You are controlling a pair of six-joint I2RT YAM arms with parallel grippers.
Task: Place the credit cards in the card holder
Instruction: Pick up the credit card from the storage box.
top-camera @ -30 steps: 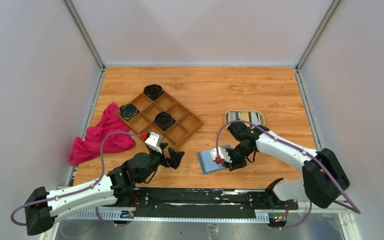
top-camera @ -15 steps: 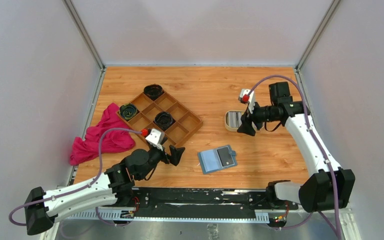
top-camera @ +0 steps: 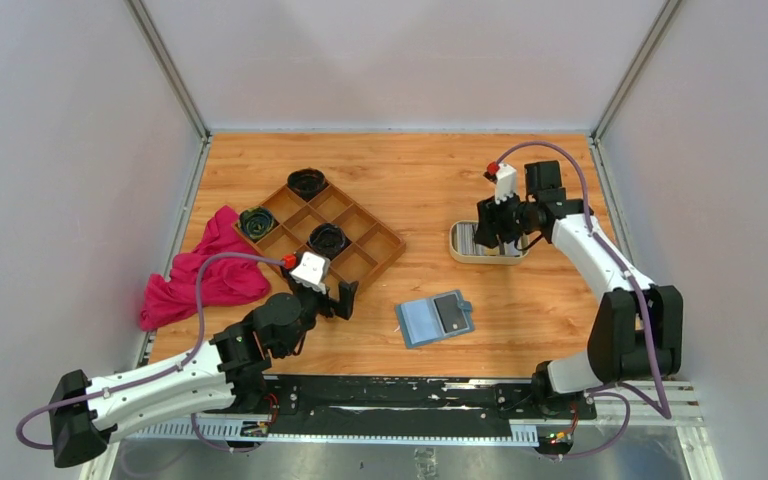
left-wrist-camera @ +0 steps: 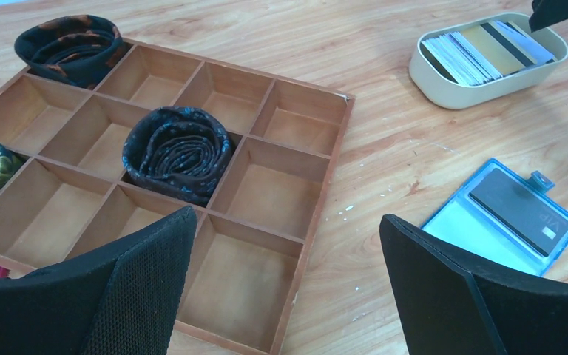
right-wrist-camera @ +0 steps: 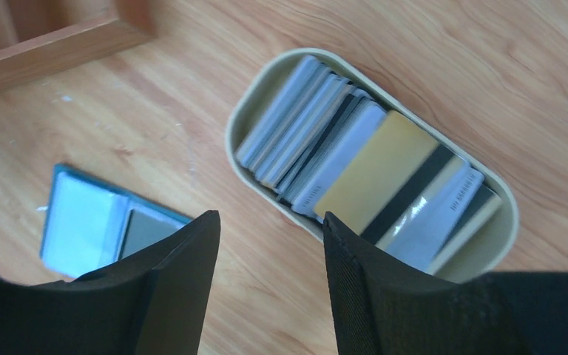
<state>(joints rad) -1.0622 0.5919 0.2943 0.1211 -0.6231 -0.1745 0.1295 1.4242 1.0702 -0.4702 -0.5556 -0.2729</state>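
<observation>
The card holder (top-camera: 422,324) lies open on the table near the front, teal-blue, with one dark card (top-camera: 450,312) on its right half. It also shows in the left wrist view as the card holder (left-wrist-camera: 458,222) and in the right wrist view as the card holder (right-wrist-camera: 81,218). Several credit cards (right-wrist-camera: 355,155) stand packed in a cream oval tray (top-camera: 485,257). My right gripper (right-wrist-camera: 270,218) hangs open and empty just above the near rim of that tray (right-wrist-camera: 506,237). My left gripper (left-wrist-camera: 288,214) is wide open and empty, raised over the table left of the holder.
A brown wooden compartment tray (top-camera: 370,245) with three rolled ties (top-camera: 327,238) sits at centre left, its near corner under my left fingers (left-wrist-camera: 148,274). A pink cloth (top-camera: 200,270) lies at the left edge. Metal posts and grey walls enclose the table.
My right arm left the card holder, swung back right and came over the cream tray with its jaws open. The dark card stayed on the holder. The left gripper turned slightly.
</observation>
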